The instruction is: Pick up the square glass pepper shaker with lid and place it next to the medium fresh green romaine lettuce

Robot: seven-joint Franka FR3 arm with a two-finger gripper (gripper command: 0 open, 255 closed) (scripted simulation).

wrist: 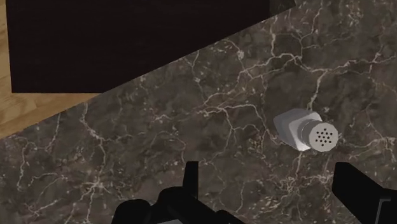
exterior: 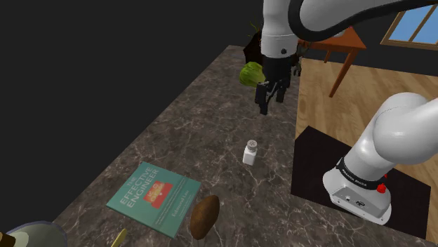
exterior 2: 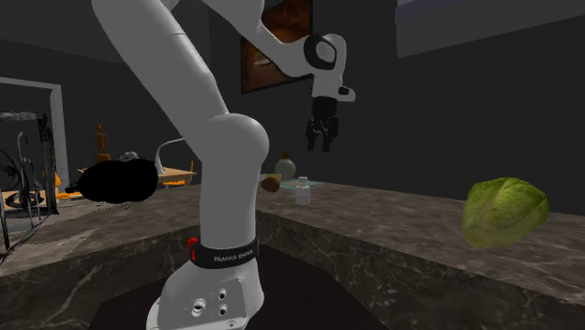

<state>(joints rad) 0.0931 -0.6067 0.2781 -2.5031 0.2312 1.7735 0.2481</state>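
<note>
The pepper shaker (exterior: pixel 250 152) is a small white square bottle with a grey perforated lid. It stands upright on the dark marble counter (exterior: pixel 203 140), also visible as shaker (exterior 2: pixel 302 194) and shaker (wrist: pixel 306 130). The green lettuce (exterior: pixel 251 73) lies farther along the counter toward the far end; in the second exterior view the lettuce (exterior 2: pixel 504 212) sits close at the right. My black gripper (exterior: pixel 270 100) hangs open high above the counter, between lettuce and shaker. In the wrist view the gripper (wrist: pixel 267 188) has its fingers apart, with the shaker just beyond them, off to one finger's side.
A teal book (exterior: pixel 154 197) and a brown potato (exterior: pixel 204 216) lie at the near end of the counter, beside a round bowl (exterior: pixel 28 235). My stand (exterior: pixel 365 189) adjoins the counter at the shoulder view's right. A wooden table (exterior: pixel 337 43) stands behind, on wood floor.
</note>
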